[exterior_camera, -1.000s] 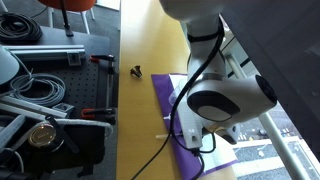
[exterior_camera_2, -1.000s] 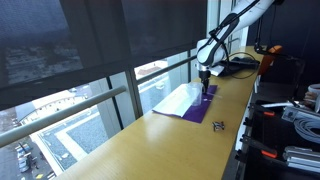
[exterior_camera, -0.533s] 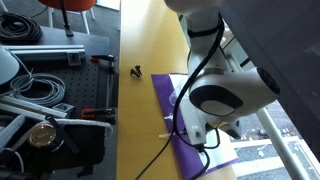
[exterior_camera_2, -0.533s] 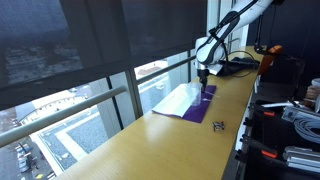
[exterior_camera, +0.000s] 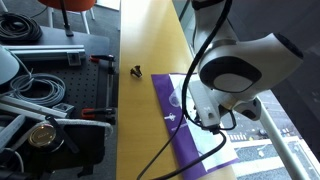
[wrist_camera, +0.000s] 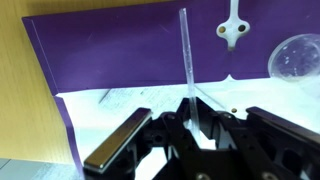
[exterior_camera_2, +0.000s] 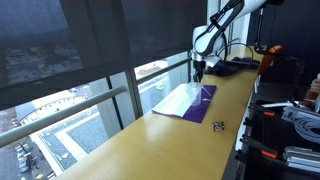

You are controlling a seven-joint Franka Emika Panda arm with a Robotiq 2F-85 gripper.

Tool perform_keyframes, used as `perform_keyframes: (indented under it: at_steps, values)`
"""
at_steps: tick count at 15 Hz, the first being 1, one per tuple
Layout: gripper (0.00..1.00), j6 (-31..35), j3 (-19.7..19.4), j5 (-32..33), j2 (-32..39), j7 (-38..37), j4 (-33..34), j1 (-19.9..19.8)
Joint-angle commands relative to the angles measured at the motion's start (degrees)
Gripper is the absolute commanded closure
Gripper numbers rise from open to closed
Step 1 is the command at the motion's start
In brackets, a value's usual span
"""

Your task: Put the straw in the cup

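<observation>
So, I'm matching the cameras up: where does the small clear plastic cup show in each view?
In an exterior view: small clear plastic cup on the purple mat, beside the arm.
In an exterior view: cup small and faint on the purple mat.
Wrist view: cup at the right edge, mat across the top.
Shared landmark: the purple mat.

The thin, straight clear drinking straw has its near end pinched in the gripper and points away across the purple mat. The small transparent plastic cup stands rim-up on the mat, apart from the straw.
</observation>
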State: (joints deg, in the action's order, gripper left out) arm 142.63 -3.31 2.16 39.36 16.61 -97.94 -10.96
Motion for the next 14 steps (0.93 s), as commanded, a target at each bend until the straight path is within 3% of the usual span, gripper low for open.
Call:
perform_keyframes:
  at_steps: [1,7,14]
  values:
    - [0.98,2.1,-0.8,1.7,-6.5,-3.2,-5.3,1.7]
    - [0.98,1.2,-1.4,3.1,-12.7,-6.6,-7.8,3.8]
    - [0.98,1.7,-2.6,5.8,-14.6,-7.4,-11.3,4.1]
